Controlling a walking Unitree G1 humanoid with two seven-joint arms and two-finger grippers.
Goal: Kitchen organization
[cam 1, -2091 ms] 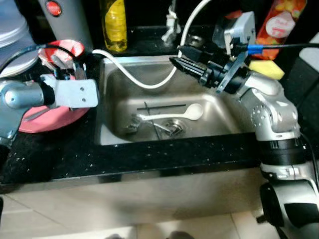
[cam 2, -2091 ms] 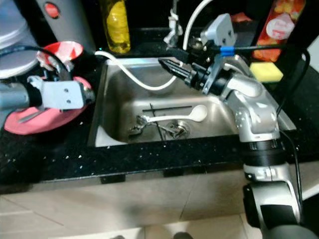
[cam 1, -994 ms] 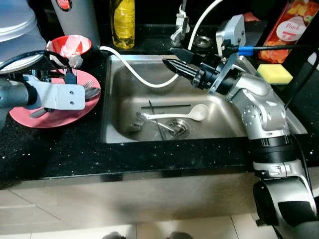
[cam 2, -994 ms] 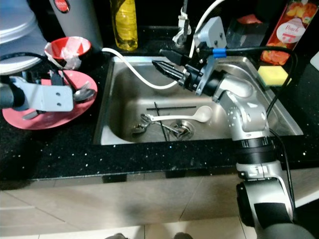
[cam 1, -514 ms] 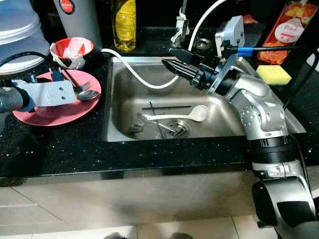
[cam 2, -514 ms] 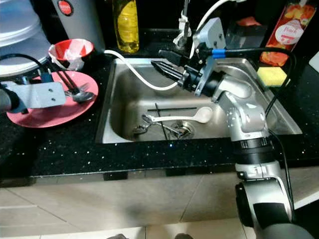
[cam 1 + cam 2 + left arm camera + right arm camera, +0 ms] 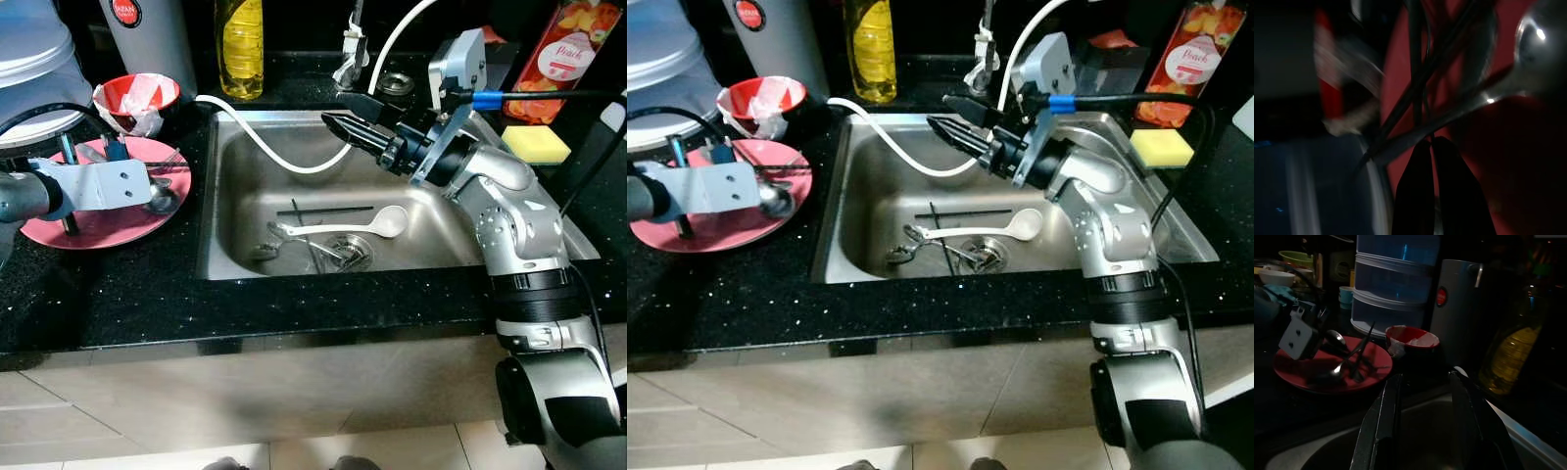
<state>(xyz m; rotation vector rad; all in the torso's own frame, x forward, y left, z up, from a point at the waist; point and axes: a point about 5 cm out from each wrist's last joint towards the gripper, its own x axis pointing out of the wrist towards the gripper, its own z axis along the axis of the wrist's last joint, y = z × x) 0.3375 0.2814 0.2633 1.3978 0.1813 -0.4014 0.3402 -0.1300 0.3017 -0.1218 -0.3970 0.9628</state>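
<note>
A pink plate [image 7: 49, 220] on the black counter left of the sink holds a metal spoon [image 7: 160, 201] and dark chopsticks [image 7: 1362, 345]. My left gripper [image 7: 1428, 142] is low over the plate with its fingertips pressed together on the end of a chopstick, which tilts up off the plate. My right gripper [image 7: 333, 111] hangs open over the back of the steel sink [image 7: 235, 186], pointing left with nothing between its fingers. Down in the basin lie a white ladle [image 7: 384, 221], a pair of dark chopsticks [image 7: 328, 209] and metal cutlery [image 7: 333, 251] by the drain.
A white hose [image 7: 274, 152] loops across the sink's back left corner. A red bowl [image 7: 137, 98], a grey canister [image 7: 142, 39] and stacked plastic tubs [image 7: 29, 59] stand behind the plate. A yellow bottle [image 7: 242, 44], a yellow sponge [image 7: 536, 144] and a peach packet [image 7: 573, 44] line the back.
My left gripper has shifted a little to the right over the plate, and the spoon now lies further onto it. The right arm has held its place over the sink.
</note>
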